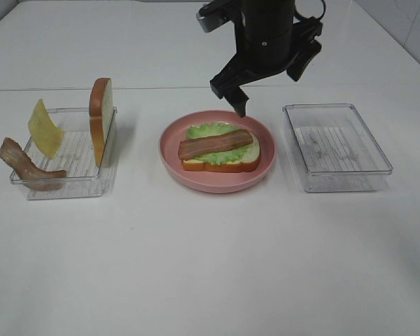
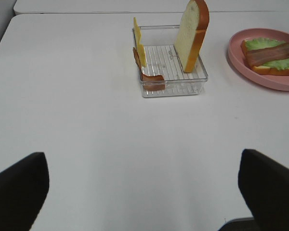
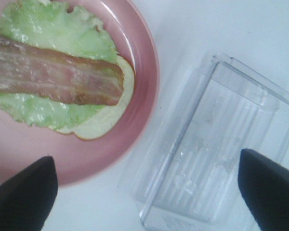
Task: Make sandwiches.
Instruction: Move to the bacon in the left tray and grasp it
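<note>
Done: bread slice [image 1: 245,162], lettuce [image 1: 206,131] and bacon strip [image 1: 215,145] stacked on pink plate [image 1: 169,150].
Remaining: cheese [image 1: 45,128], loose bacon strip, upright bread [image 1: 100,119].
Pincers: left gripper [image 2: 144,192] and right gripper [image 1: 268,91] both apart, empty.

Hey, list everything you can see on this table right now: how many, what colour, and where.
flat bread slice: 1, white with orange-brown crust, on the pink plate
lettuce leaf: 1, green, on that slice
top bacon strip: 1, reddish-brown, across the lettuce
upright bread slice: 1, white with brown crust, standing in the left tray
cheese square: 1, yellow, leaning in the left tray
loose bacon strip: 1, reddish-brown, draped over the left tray's edge
pink plate: 1, pink, centre
left tray: 1, clear, left of plate
right tray: 1, clear, right of plate
table: 1, white
left gripper: 1, black, open, facing the left tray
right gripper: 1, black, open, above the plate's far rim
</note>
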